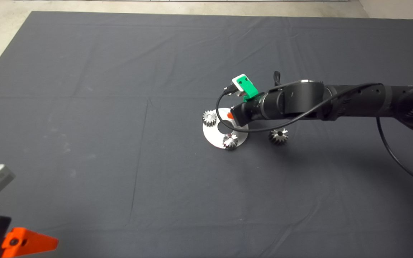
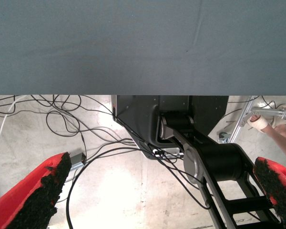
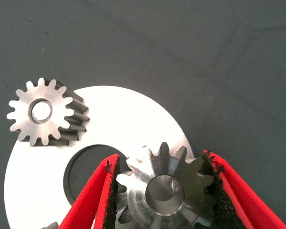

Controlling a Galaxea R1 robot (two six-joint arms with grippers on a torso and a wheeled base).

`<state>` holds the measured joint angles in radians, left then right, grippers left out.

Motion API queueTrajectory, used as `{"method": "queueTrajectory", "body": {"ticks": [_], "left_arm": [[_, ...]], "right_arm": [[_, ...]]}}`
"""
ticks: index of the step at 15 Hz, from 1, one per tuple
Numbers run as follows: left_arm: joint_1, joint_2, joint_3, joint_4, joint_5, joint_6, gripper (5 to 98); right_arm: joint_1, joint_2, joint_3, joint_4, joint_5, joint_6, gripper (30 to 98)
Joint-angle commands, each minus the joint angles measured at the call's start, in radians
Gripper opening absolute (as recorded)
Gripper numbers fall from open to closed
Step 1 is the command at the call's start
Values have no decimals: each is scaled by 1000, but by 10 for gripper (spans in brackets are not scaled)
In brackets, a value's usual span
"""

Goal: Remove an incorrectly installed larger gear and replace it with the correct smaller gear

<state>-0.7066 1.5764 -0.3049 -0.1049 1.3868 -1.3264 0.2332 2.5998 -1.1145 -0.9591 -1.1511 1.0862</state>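
Steel plate [image 3: 148,119] carries your right gripper's [image 3: 163,191] fingers [image 3: 101,191] clamping the smaller gear [image 3: 164,188]; pale gear [image 3: 40,117] at ten o'clock, larger gear [image 1: 278,136] off-plate. Left gripper [image 2: 152,195] parked, fingers wide.

Shiny steel larger gear [image 3: 164,195], silver disc [image 3: 133,114], dark grey mat [image 1: 84,107]

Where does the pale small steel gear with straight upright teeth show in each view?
Head view: the pale straight-toothed gear sits on the round silver plate's rim, left of the plate's hole.
Left wrist view: not in it.
Right wrist view: on the plate's rim, apart from the smaller gear between the right gripper's fingers.
Shared landmark: the silver plate.
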Motion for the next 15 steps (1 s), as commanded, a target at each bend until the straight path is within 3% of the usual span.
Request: {"method": "queueTrajectory", "body": {"ticks": [1, 15], "left_arm": [[2, 0, 18, -12, 3, -2, 981], [2, 3, 18, -13, 5, -1, 981]], "right_arm": [[31, -6, 1, -44, 10, -2, 424], [3, 0, -26, -67, 11, -2, 424]]}}
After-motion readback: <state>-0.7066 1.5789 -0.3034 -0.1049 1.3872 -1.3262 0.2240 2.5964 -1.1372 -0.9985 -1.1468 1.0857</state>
